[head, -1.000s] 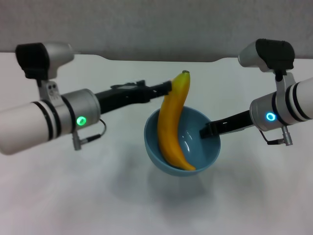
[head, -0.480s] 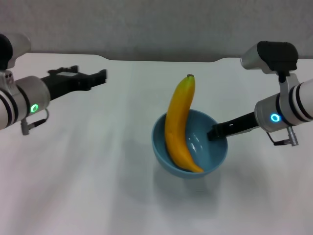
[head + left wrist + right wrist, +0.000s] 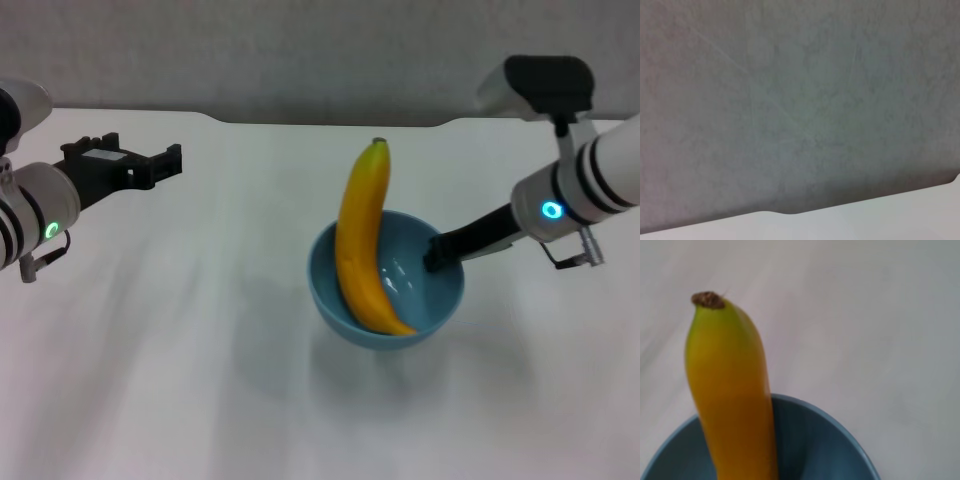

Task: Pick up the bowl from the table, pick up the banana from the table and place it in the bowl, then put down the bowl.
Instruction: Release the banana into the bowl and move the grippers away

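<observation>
The light-blue bowl (image 3: pixel 436 300) is in the middle of the white table (image 3: pixel 150 360). The yellow-orange banana (image 3: pixel 358 240) stands in it, leaning with its stem tip up over the far rim. My right gripper (image 3: pixel 434 255) is shut on the bowl's right rim and seems to hold it just above the tabletop. The right wrist view shows the banana (image 3: pixel 730 390) rising out of the bowl (image 3: pixel 810 440). My left gripper (image 3: pixel 140 165) is open and empty, far left of the bowl, above the table.
A grey wall (image 3: pixel 300 50) runs behind the table's notched far edge (image 3: pixel 330 122). The left wrist view shows only that wall (image 3: pixel 790 100) and a strip of the table (image 3: pixel 890 220).
My left gripper has let go of the banana and drawn far back to the left. The banana stays leaning in the bowl, which my right gripper still holds, shifted slightly right.
</observation>
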You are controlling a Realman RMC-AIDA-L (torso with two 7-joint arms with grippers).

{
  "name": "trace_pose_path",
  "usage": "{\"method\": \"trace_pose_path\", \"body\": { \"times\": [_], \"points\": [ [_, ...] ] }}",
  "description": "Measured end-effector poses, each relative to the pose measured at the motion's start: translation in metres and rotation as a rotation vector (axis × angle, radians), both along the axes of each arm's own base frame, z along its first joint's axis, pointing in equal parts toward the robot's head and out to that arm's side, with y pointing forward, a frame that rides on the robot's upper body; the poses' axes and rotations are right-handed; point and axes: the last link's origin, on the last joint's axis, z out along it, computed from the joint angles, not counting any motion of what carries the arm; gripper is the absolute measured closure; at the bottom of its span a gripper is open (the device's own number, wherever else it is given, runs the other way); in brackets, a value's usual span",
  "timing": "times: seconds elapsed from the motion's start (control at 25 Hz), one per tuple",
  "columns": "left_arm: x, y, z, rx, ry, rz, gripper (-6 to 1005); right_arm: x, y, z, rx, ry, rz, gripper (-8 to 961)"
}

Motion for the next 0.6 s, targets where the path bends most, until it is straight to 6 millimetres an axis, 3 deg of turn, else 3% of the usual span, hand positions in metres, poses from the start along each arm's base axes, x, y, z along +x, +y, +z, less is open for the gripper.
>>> {"method": "trace_pose_path", "body": {
  "times": [0.28, 0.6],
  "points": [
    [0.005, 0.0, -0.006, 0.01, 0.008, -0.012, 107, 0.0, -0.009, -0.022, -0.046, -0.041, 0.019, 918],
    [0.001, -0.002, -0.006, 0.014, -0.006, 0.006, 108, 0.005, -0.015, -0.031, -0.053, -0.027, 0.013, 917]
  ]
}}
